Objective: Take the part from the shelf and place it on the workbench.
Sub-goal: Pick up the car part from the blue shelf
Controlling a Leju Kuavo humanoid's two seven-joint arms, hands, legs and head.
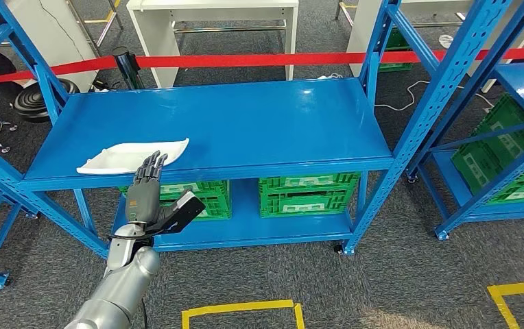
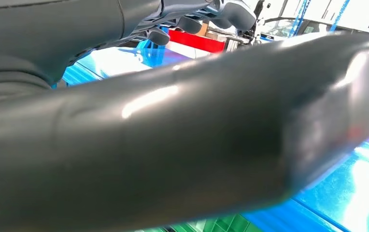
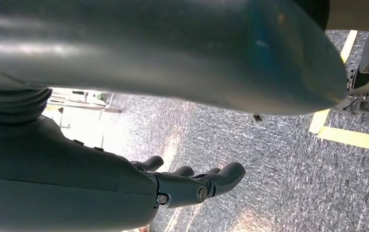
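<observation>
The part (image 1: 125,157) is a flat white curved piece lying near the front left edge of the blue shelf (image 1: 259,116). My left hand (image 1: 151,195) is raised in front of that edge with fingers stretched out and thumb held apart; it holds nothing. Its fingertips (image 1: 155,161) reach the near right end of the part; I cannot tell if they touch it. In the left wrist view the thick thumb (image 2: 173,145) lies across the picture, with the darker fingers (image 2: 197,14) over the blue shelf (image 2: 356,179). My right hand (image 3: 173,186) hangs over the grey carpet, fingers loosely bent, empty.
Green crates (image 1: 307,192) sit on the lower shelf. Blue uprights (image 1: 444,89) frame the rack, and another blue rack (image 1: 513,130) stands at the right. Red barrier tape (image 1: 280,59) runs behind, before a white table (image 1: 211,20). Yellow tape (image 1: 245,312) marks the floor.
</observation>
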